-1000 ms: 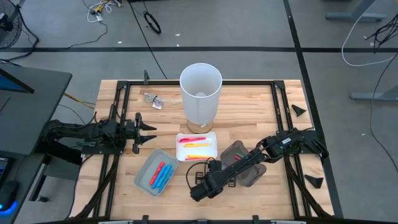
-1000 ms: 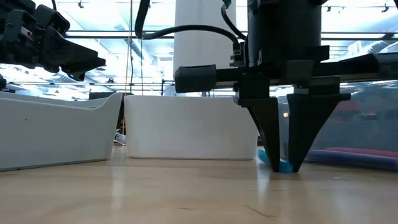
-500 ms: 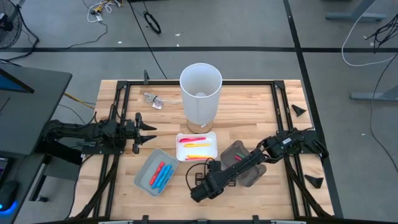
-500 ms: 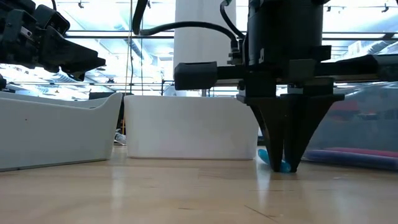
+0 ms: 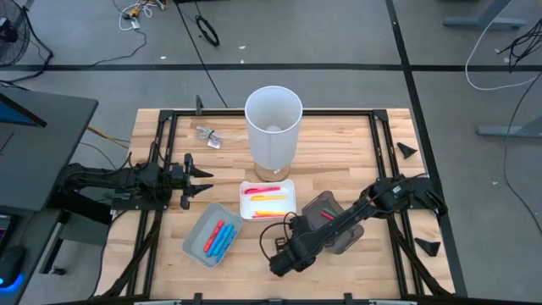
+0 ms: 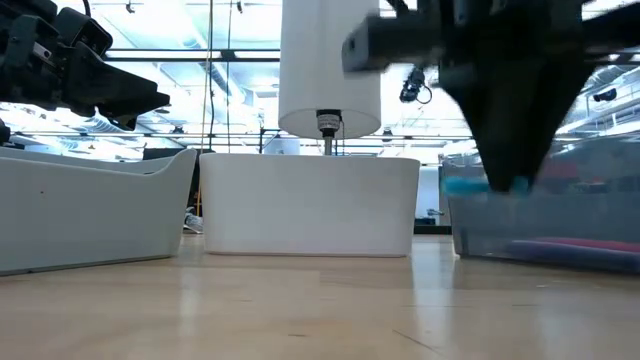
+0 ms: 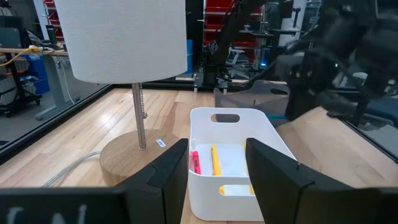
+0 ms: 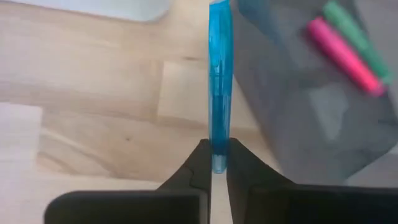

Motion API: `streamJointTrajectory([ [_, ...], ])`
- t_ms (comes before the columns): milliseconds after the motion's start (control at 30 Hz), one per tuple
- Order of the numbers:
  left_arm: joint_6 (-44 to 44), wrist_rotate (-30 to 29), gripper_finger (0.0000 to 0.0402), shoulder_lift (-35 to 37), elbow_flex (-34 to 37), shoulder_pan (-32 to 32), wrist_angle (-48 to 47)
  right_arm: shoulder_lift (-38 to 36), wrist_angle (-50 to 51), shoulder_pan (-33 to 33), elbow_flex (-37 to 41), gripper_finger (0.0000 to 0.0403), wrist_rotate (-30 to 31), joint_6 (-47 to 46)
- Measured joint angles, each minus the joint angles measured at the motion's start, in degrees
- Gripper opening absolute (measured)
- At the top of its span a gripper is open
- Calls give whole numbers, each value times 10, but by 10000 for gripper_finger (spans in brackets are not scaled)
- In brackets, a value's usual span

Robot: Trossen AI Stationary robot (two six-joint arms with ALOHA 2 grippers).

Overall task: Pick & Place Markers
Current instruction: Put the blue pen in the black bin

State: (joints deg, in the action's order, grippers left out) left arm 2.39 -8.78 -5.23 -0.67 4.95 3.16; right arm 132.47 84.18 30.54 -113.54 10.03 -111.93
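Hanging clear of the table, a blue marker is pinched by one end between the fingers of the right pincer, which is clenched on it near the table's front edge. Its long axis runs straight on from the fingertips, and in the low view it juts sideways from the pincer, roughly level with the rim of the dark grey tray. That tray lies just beside the pincer, with a pink marker and a green marker already inside. The coming move probably turns on whether the blue marker belongs there or in the light grey tray, which holds red and blue markers on the other side. The left pincer waits well apart, its fingers spread and empty, facing the white tray and lamp.
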Motion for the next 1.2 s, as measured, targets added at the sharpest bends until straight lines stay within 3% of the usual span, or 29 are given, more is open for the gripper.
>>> streamJointTrajectory([
  [400, 0, 0, 165, 0, 0, 0, 0, -101, 20, 3, -1, 21, 13, 138],
  [800, 0, 0, 165, 0, 0, 0, 0, -145, 33, 27, 7, 20, -34, 256],
  [967, 0, 0, 165, 0, 0, 0, 0, -188, 2, 34, 76, 21, -41, 258],
  [1200, 0, 0, 165, 0, 0, 0, 0, -279, -113, 34, 243, 21, -53, 279],
])
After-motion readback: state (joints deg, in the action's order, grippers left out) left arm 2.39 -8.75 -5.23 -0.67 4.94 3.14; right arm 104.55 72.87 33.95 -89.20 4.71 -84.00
